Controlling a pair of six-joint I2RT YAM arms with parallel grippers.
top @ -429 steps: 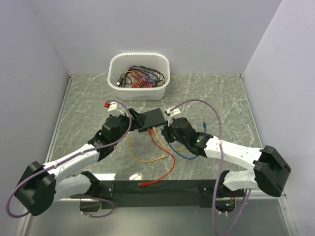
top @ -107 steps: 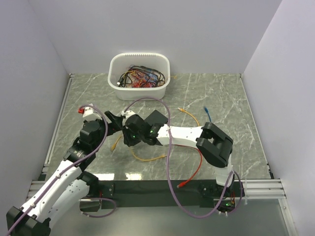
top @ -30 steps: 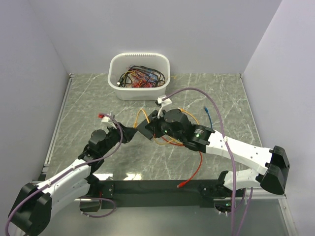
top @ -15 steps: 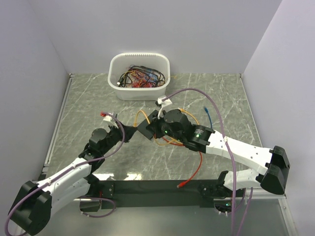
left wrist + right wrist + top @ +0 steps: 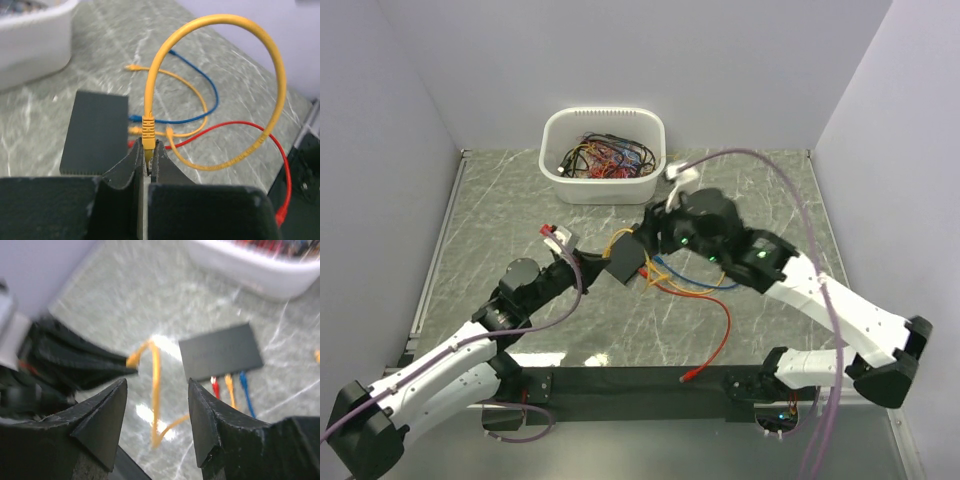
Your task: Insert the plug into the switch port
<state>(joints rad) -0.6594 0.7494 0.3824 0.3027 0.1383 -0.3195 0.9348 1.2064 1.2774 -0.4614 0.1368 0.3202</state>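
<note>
My left gripper is shut on the yellow plug, whose yellow cable arcs up and back down to the table. The flat black switch lies just left of and beyond the plug. Red, orange and blue plugs sit in the row of switch ports along its edge; I cannot make out the empty sockets. In the top view my left gripper is beside the switch. My right gripper hangs open and empty above the yellow cable and, in the top view, above the switch's far corner.
A white tub full of tangled cables stands at the back. Red, blue and orange cables trail from the switch across the marble table. A black rail runs along the near edge.
My left gripper closed on the yellow plug. My right gripper opened, let go of the yellow cable and drew straight up.
</note>
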